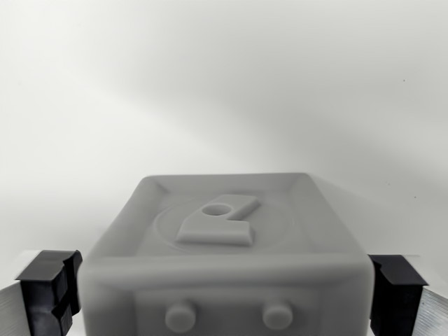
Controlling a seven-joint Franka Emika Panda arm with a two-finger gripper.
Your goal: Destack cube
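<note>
Grey cube (pixel 224 252) fills lower centre of wrist view, between black pads (pixel 47 290) of gripper (pixel 224 297); bottom edge cuts off lower front face, so nothing visible of what sits beneath. Raised figure on top face, probably a "2" or "6", hard to call at this angle; two round studs on front. Jaws spread just wider than cube, contact with its sides unclear, so grip can't be told.

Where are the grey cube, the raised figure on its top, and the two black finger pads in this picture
grey cube (pixel 224 276): wrist view, on its rounded front top edge.
raised figure (pixel 218 222): wrist view, on the relief's middle.
finger pads (pixel 49 290): wrist view, on the left pad; the other sits at the right.
</note>
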